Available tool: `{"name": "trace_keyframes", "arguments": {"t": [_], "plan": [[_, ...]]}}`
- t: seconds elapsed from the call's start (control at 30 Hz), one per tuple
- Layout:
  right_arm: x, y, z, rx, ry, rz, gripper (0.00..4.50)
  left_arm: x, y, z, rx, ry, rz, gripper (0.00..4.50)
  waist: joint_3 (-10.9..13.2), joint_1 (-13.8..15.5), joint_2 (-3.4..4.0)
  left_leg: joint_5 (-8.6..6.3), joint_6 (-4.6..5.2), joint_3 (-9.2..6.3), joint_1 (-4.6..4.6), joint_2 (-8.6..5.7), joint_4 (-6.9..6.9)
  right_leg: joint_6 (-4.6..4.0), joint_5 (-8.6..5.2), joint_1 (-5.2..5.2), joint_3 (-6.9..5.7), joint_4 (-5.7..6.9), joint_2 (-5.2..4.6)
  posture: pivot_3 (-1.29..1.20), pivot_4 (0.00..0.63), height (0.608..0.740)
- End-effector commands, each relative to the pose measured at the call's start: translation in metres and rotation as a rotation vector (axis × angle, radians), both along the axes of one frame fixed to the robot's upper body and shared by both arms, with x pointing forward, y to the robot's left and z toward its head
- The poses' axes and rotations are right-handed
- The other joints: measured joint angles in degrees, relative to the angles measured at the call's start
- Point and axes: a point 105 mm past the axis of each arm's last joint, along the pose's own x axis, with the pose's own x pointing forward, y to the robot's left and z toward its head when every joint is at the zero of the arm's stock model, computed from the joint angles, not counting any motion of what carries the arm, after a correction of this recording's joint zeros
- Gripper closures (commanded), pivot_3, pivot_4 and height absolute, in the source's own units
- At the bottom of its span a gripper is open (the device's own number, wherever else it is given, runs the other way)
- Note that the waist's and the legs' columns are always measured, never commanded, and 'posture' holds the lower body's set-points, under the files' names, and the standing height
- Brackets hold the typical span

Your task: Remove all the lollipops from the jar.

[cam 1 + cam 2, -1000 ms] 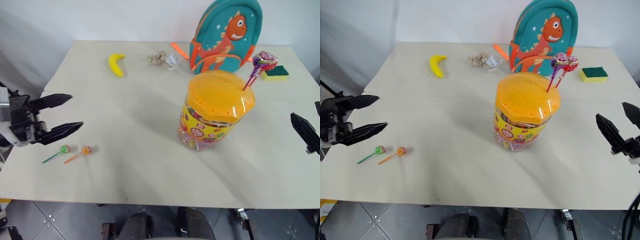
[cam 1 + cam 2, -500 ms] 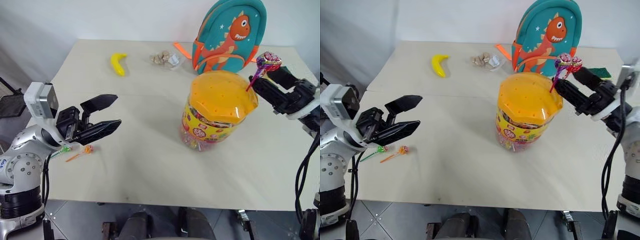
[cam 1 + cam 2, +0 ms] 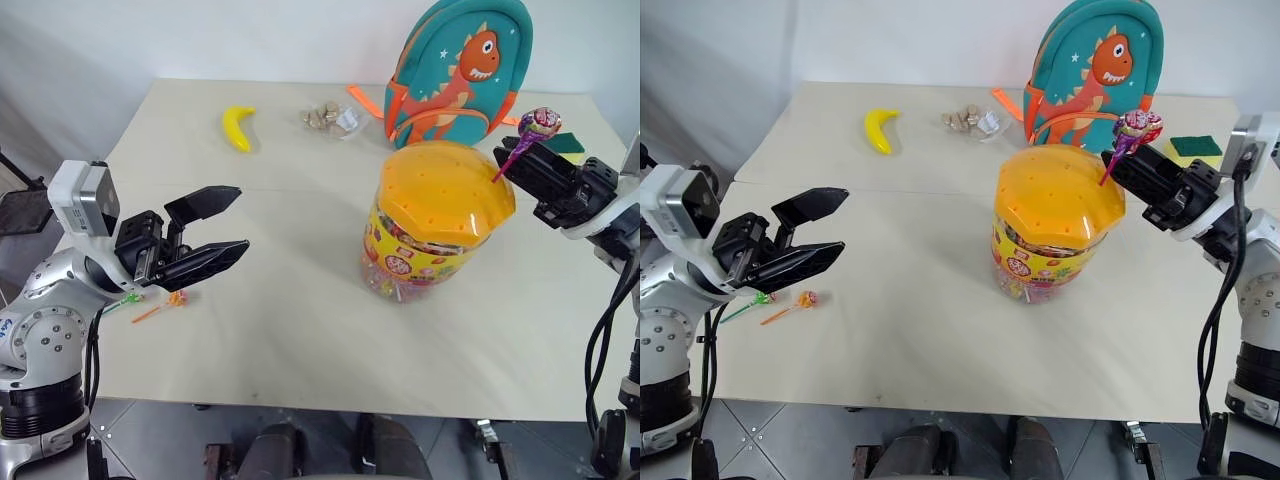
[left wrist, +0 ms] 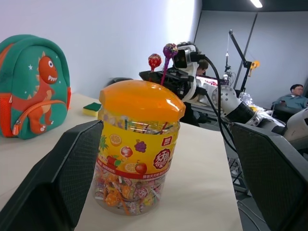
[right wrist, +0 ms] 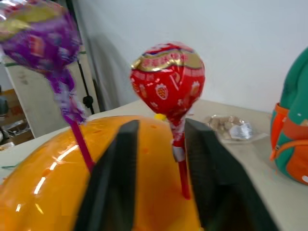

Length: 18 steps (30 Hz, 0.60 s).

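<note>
Beige table (image 3: 300, 330) update: green lollipop (image 3: 760, 298) and orange lollipop (image 3: 805, 298) lie off to the left. Purple lollipop (image 5: 36, 33) and red lollipop (image 5: 168, 82) are left in the jar (image 3: 435, 225) lid. Right gripper (image 5: 159, 159) is closing around the red stick; left gripper (image 3: 225, 225) hangs wide open.

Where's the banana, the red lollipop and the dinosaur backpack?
banana (image 3: 235, 127), left eye view, middle of the fruit.
red lollipop (image 5: 168, 84), right wrist view, wrapped head.
backpack (image 3: 1095, 55), right eye view, dinosaur picture on the front.

Bright even light, soft shadows, blurred close-ups
</note>
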Motion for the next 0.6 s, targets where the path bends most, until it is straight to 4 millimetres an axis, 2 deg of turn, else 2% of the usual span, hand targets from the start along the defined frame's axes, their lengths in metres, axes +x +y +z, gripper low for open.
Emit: {"name": "trace_keyframes", "arguments": {"t": [0.03, 0.17, 0.2, 0.23, 0.33, 0.37, 0.43, 0.47, 0.53, 0.6], "plan": [[-0.014, -0.022, 0.041, 0.118, -0.147, -0.039, 4.42, -0.004, -0.005, 0.007, 0.01, -0.046, -0.034, 0.0, 0.0, -0.1, 0.01, 0.0, 0.0, 0.01, 0.0, -0.01, 0.0, 0.01, 0.0, 0.0, -0.01, 0.0, 0.0, 0.0, 0.15, 0.74], [-0.016, -0.059, 0.064, 0.197, -0.184, -0.208, 4.47, -0.002, -0.006, 0.003, 0.046, -0.057, -0.054, 0.0, 0.0, -0.1, 0.0, -0.01, -0.02, 0.05, 0.02, 0.04, -0.01, 0.01, 0.0, -0.01, -0.05, 0.0, 0.06, 0.0, 0.15, 0.74], [-0.017, -0.068, 0.064, 0.198, -0.177, -0.245, 4.47, -0.002, -0.006, 0.002, 0.066, -0.066, -0.059, 0.0, 0.0, 0.0, 0.0, 0.0, -0.02, 0.05, 0.01, 0.03, -0.01, 0.01, 0.0, -0.02, -0.05, -0.01, 0.06, 0.0, 0.15, 0.74], [-0.014, -0.08, 0.055, 0.154, -0.118, -0.313, 4.47, -0.002, -0.008, -0.001, 0.096, -0.073, -0.072, 0.0, 0.0, 0.1, 0.0, -0.01, -0.02, 0.05, 0.0, 0.03, 0.0, 0.01, 0.0, -0.01, -0.05, -0.02, 0.06, 0.0, 0.15, 0.74], [-0.008, -0.117, 0.008, -0.059, 0.144, -0.536, 4.47, -0.004, -0.014, -0.012, 0.19, -0.104, -0.112, 0.0, 0.0, 0.4, -0.03, 0.0, -0.01, 0.03, -0.04, 0.01, -0.02, 0.01, 0.0, 0.05, -0.05, -0.1, 0.05, 0.0, 0.15, 0.74], [-0.006, -0.131, -0.015, -0.138, 0.263, -0.626, 4.47, -0.005, -0.016, -0.015, 0.203, -0.106, -0.125, 0.0, 0.0, 0.4, -0.03, -0.01, -0.01, 0.03, -0.04, 0.01, -0.03, 0.01, 0.0, 0.07, -0.05, -0.13, 0.05, 0.0, 0.15, 0.74], [-0.009, -0.145, -0.039, -0.244, 0.385, -0.724, 4.47, -0.006, -0.018, -0.018, 0.212, -0.108, -0.142, 0.0, 0.0, 0.1, -0.03, 0.0, 0.02, 0.2, -0.02, 0.0, -0.06, 0.05, 0.03, 0.05, -0.05, -0.19, 0.05, 0.0, 0.15, 0.74], [-0.01, -0.159, -0.057, -0.293, 0.466, -0.813, 4.47, -0.007, -0.019, -0.02, 0.218, -0.103, -0.154, 0.0, 0.0, 0.0, -0.03, 0.0, 0.02, 0.26, -0.01, 0.03, -0.06, 0.07, 0.04, 0.05, -0.05, -0.2, 0.06, 0.0, 0.15, 0.74], [-0.014, -0.169, -0.089, -0.384, 0.583, -0.863, 4.47, -0.007, -0.019, -0.026, 0.232, -0.095, -0.165, 0.0, 0.0, -0.4, 0.01, 0.01, 0.03, 0.4, 0.09, 0.07, -0.07, 0.08, 0.04, 0.03, -0.04, -0.14, 0.08, 0.0, 0.15, 0.74], [-0.019, -0.166, -0.117, -0.425, 0.652, -0.818, 4.47, -0.005, -0.018, -0.03, 0.243, -0.091, -0.169, 0.0, -0.1, -0.6, 0.04, 0.01, 0.01, 0.5, 0.19, 0.13, -0.11, 0.07, 0.04, 0.02, 0.0, -0.1, 0.13, 0.0, 0.15, 0.74]]}}
